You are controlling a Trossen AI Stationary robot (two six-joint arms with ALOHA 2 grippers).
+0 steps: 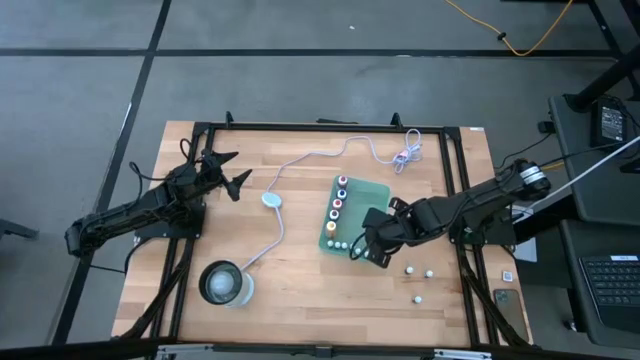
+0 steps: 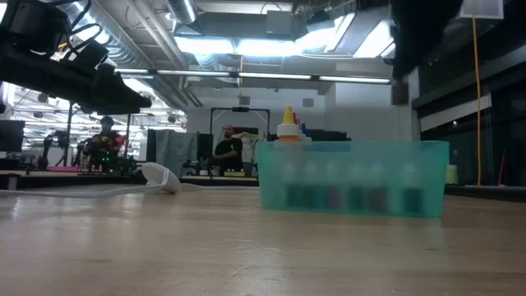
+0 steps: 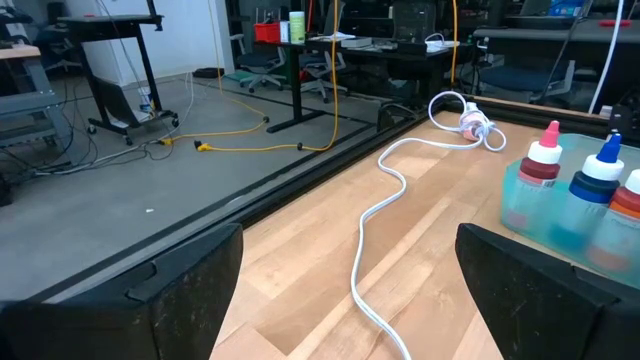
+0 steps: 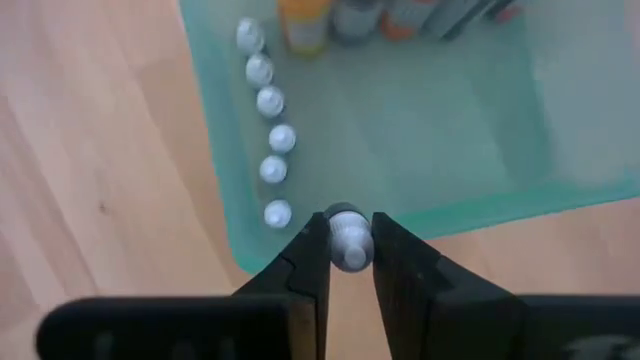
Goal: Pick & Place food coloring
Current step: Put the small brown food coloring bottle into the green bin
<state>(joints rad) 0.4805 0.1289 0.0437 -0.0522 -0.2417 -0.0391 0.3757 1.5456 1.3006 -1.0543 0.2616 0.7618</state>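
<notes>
Over the wooden table, the right gripper is carrying a white-capped bottle pinched between its fingers above the near edge of the green tray, apparently mid-placement, while the left gripper is waiting wide open well apart. Next, the bottle likely needs lowering beside the row of white bottles along the tray's wall; three more are lying loose on the table.

Table: pale wood planks, smooth, low sheen, visible grain.
Tray: translucent green plastic, frosted.
Food coloring bottle: white plastic, slightly glossy, pinched between matt black fingers of the right gripper.
Left gripper: matt black, finely textured plastic.
Cable: smooth white rubbery sheath.
Corded device: opaque white body, dark rim.
</notes>
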